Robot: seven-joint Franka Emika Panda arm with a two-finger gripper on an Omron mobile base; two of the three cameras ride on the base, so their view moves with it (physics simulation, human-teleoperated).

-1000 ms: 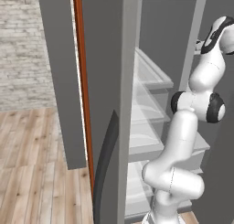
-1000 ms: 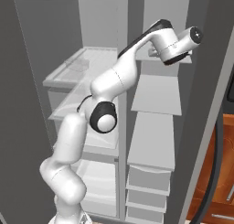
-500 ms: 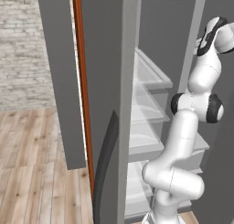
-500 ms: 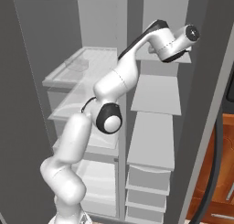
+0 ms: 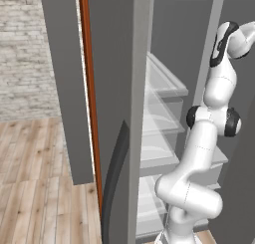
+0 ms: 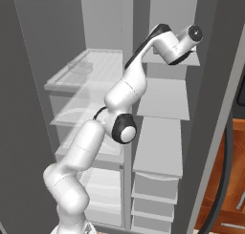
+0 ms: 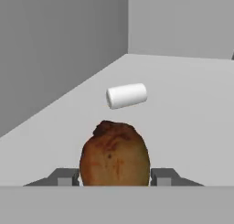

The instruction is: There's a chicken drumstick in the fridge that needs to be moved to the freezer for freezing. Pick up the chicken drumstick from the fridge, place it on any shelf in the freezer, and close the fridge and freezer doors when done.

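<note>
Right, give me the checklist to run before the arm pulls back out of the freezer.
1. Chicken drumstick over the pale-grey shelf: ok.
2. Drumstick resting on the shelf, not hanging: cannot tell.
3. Fingers clear of the drumstick: cannot tell, they flank it closely.
4. White cylinder behind the drumstick, apart from it: ok.
5. Freezer door open, so the way out is free: ok.
6. Fridge door closed: not ok, it stands open.

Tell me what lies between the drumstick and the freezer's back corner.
In the hand view, a small white cylinder lies on the pale shelf beyond the drumstick; otherwise that stretch is bare.
</note>
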